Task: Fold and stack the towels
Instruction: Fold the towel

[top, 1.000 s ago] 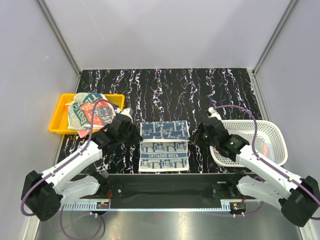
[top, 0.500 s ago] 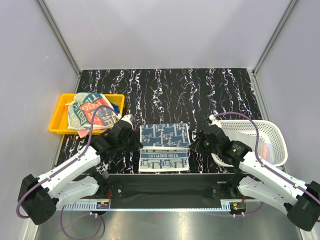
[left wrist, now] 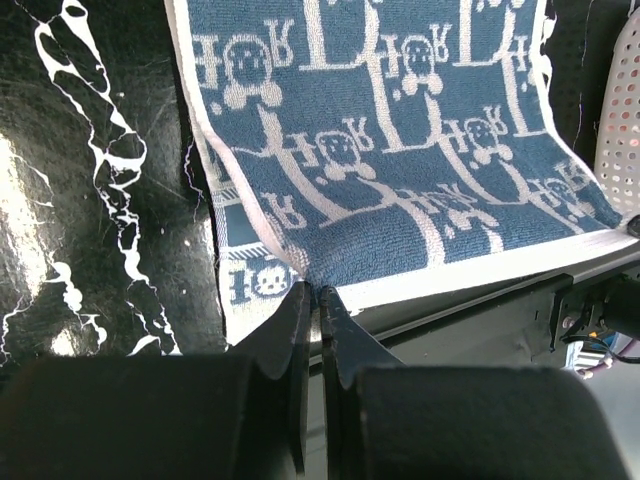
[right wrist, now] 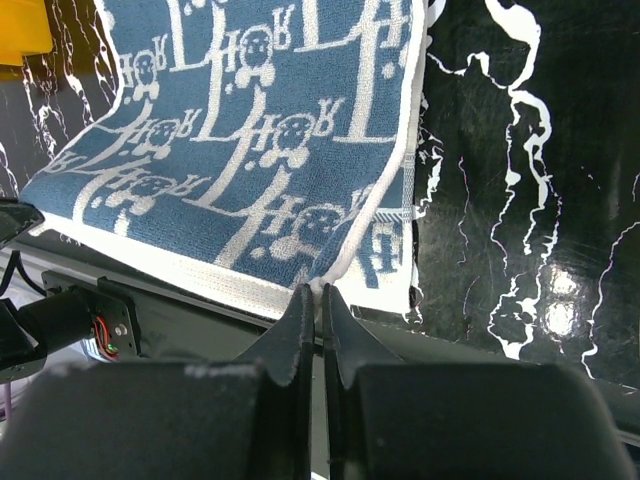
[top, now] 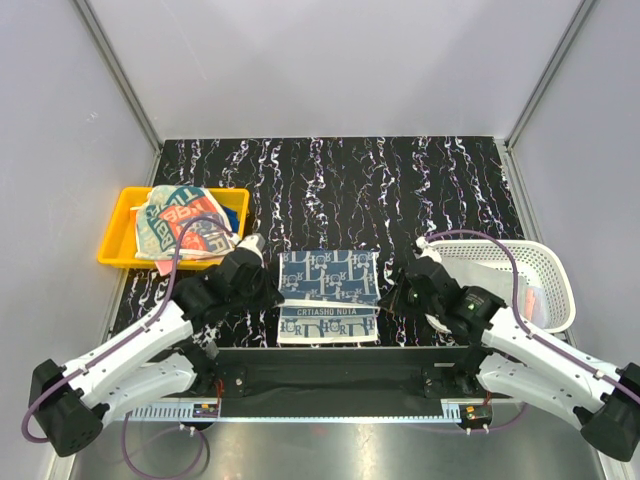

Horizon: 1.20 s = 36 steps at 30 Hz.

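A white towel printed in dark blue (top: 328,290) lies at the table's near middle, its far part lifted and doubled back toward the near edge. My left gripper (top: 272,291) is shut on the flap's left corner, seen up close in the left wrist view where the gripper (left wrist: 314,292) pinches the towel (left wrist: 400,150). My right gripper (top: 391,293) is shut on the right corner; the right wrist view shows the gripper (right wrist: 320,291) nipping the towel's (right wrist: 250,130) white hem. More towels (top: 178,220), with red lettering, are piled at the left.
The pile sits in a yellow tray (top: 112,245) at the left. A white mesh basket (top: 560,275) stands at the right, close behind my right arm, with something pinkish inside. The table's black front rail runs just below the towel.
Both grippers have drawn the held towel edge toward the near side, so the flap now covers more of the layer under it. Both arms have pulled back.
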Motion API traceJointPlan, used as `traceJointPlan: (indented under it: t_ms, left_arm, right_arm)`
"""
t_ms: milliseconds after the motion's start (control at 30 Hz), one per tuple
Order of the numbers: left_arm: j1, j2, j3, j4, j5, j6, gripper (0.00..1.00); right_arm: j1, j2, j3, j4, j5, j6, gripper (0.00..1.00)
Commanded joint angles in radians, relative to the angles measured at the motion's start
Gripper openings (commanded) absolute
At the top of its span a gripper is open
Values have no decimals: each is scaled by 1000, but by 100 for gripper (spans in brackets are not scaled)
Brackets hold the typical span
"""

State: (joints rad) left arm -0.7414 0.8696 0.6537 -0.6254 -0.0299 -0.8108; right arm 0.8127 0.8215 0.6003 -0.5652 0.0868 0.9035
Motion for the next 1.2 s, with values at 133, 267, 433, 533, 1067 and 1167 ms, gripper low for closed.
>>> traceJointPlan:
  t_ms: [133, 267, 433, 533, 1067, 1167]
  left_arm:
    - [-9, -38, -31, -65, -73, -16, 0]
    - [-30, -43, -75, -34, -42, -39, 0]
    - [-61, -23, -124, -14, -41, -62, 0]
    - [-65, -23, -144, -10, -34, -68, 0]
    - [-87, 16, -233, 46, -10, -105, 4]
    - [-87, 14, -236, 49, -5, -110, 21]
  right_arm:
    - [31, -12, -26, -41, 41, 28, 0]
    - [39, -16, -56, -42, 45, 46, 0]
    - [43, -15, -97, -26, 25, 58, 0]
    - [51, -1, -134, 4, 11, 71, 0]
    - [112, 84, -203, 120, -18, 126, 2]
    - [120, 80, -206, 123, -22, 132, 9]
